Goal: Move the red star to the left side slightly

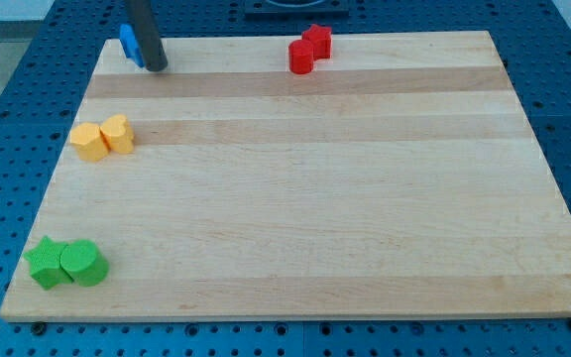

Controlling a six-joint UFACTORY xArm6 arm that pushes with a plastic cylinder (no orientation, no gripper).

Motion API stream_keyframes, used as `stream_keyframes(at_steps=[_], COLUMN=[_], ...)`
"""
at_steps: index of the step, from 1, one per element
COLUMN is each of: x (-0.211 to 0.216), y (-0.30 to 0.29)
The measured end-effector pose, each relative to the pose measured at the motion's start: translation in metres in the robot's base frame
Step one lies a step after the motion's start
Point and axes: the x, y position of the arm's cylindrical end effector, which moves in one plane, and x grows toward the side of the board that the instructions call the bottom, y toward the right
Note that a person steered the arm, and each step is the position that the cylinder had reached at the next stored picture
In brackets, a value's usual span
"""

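**figure: rod tip moving near the far left corner, red star not yet engaged**

my tip (158, 67), the lower end of the straight dark rod, moves over the pale wooden board (305, 198) near the view's top left corner, just beside and seemingly touching a small blue block (127, 42) whose shape is partly hidden behind the rod. there are no jaws to report: the rod grips nothing and pushes only by contact. the red star-shaped block (317, 39) sits near the view's top edge, right of centre, touching a red cylindrical block (301, 57) that lies just below and to its left. well apart from both, two yellow blocks (103, 137) stand together at the view's left edge, and a green star-like block (45, 264) touches a green rounded block (83, 263) at the bottom left.

judged from this layout, the step in hand is the approach. to do it well, the tip should travel rightward across the bare wood, pass below the red pair, and arrive on the star's right face. the push should then be short and directed toward the view's left. the likely difficulty is the adjoining cylinder: a push aimed low would drive it along too, so contact high on the star's right side seems preferable.
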Motion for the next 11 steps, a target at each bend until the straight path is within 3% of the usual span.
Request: stream_keyframes(at_steps=[2, 3, 4, 6, 11], x=[0.067, 0.057, 0.019, -0.048, -0.057], y=[0.189, 0.295, 0.330, 0.306, 0.228])
